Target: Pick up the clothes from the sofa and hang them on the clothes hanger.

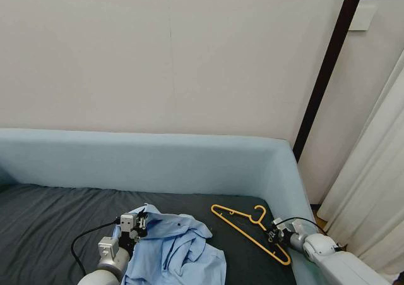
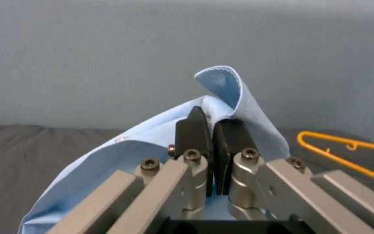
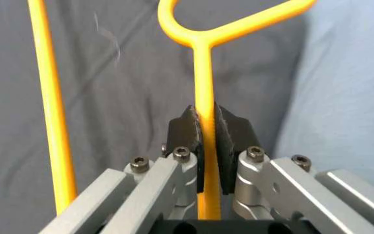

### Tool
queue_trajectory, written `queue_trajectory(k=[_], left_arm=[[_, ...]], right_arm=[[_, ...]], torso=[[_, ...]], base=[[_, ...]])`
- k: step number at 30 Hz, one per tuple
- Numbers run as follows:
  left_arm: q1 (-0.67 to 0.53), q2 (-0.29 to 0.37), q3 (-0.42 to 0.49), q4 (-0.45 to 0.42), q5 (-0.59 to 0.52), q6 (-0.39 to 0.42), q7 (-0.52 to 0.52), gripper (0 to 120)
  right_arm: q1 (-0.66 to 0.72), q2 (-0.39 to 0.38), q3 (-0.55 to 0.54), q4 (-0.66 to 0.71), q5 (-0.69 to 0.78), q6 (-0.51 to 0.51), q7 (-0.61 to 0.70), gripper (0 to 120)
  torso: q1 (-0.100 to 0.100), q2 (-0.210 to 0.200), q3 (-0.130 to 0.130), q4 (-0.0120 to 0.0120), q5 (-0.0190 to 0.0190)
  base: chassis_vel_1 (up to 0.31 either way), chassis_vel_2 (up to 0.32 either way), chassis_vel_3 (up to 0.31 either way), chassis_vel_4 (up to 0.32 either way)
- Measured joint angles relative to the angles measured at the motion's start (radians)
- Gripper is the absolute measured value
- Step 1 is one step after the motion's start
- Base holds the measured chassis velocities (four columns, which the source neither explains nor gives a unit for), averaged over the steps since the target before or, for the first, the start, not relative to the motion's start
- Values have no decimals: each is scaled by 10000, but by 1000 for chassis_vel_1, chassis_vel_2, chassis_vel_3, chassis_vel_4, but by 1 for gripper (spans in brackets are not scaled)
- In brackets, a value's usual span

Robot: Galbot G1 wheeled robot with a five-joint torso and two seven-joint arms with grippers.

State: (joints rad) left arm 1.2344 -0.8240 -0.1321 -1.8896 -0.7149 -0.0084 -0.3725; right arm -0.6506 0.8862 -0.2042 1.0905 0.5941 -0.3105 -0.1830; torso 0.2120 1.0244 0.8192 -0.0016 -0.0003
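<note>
A crumpled light-blue cotton shirt (image 1: pixel 180 250) is seen lying on the dark grey seat cover (image 1: pixel 44 222) of a pale blue upholstered sofa (image 1: pixel 158 158), just to the left of an orange plastic clothes hanger (image 3: pixel 203 73) that rests flat on the same seat. The left gripper (image 2: pixel 212 126) is set at the shirt's edge farthest from the hanger, its fingers pressed together on a raised fold of the fabric. The right gripper (image 3: pixel 204 117) is placed on the hanger's right side, its fingers pinched on a straight bar of the hanger close to where the hook branches off. Neither thing appears to be lifted clear of the seat yet. Several risks can be judged from here. Only a thin fold is held, so the shirt could slip out under its own weight when raised. The smooth round bar could twist in so narrow a pinch, leaving the hanger drooping. As the shirt is bunched, the neck opening may be hard to find, and the hanger's arm could be caught in a sleeve or loose layer.
</note>
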Motion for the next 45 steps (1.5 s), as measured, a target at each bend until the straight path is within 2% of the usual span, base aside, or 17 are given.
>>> queue_trajectory(k=[2,6,7,12,13,19,22,23,26,32,38,45], left_arm=[[-17,12,16,4,-17,1,-5,0],[-107,74,51,59,-112,3,26,0],[-107,74,51,59,-112,3,26,0],[-50,81,-172,-4,-268,68,24,0],[-50,81,-172,-4,-268,68,24,0],[207,166,-720,-361,-440,208,-39,0],[236,276,-813,-561,-616,305,-113,0],[236,276,-813,-561,-616,305,-113,0],[242,379,-814,-737,-869,458,-231,0],[278,563,-835,-977,-1161,663,-400,0],[191,714,-772,-1122,-1555,963,-620,0],[227,907,-619,-1333,-1731,1098,-777,0]], right_arm=[[-161,-198,73,533,2,-142,311,5],[-1257,-1252,588,2997,320,-199,1385,5],[-1257,-1252,588,2997,320,-199,1385,5],[-2590,-1990,1289,5183,191,63,1830,5],[-2590,-1990,1289,5183,191,63,1830,5],[-3623,-2295,1550,6686,-1542,674,2098,5],[-4156,-2259,1636,7184,-3016,1061,2430,5],[-4156,-2259,1636,7184,-3016,1061,2430,5],[-4613,-2028,1620,7618,-4263,1326,2893,5],[-4993,-1702,1335,8045,-5487,1502,3185,5],[-5320,-1361,1018,8145,-6170,1769,3309,5],[-5138,-509,251,7837,-6519,1813,3606,5]], torso=[[0,0,0,1,2],[0,0,0,0,0],[0,0,0,0,0],[0,0,0,0,-1],[0,0,0,0,-1],[0,0,0,3,2],[-1,0,-1,2,-1],[-1,0,-1,2,-1],[0,1,0,1,2],[-1,0,0,1,1],[-1,1,0,1,0],[-1,1,0,1,-1]], base=[[0,0,0,0],[0,0,0,0],[0,0,0,0],[0,0,0,0],[0,0,0,0],[0,0,0,0],[0,0,0,0],[0,0,0,0],[0,0,0,0],[0,0,0,0],[0,0,0,0],[0,0,0,0]])
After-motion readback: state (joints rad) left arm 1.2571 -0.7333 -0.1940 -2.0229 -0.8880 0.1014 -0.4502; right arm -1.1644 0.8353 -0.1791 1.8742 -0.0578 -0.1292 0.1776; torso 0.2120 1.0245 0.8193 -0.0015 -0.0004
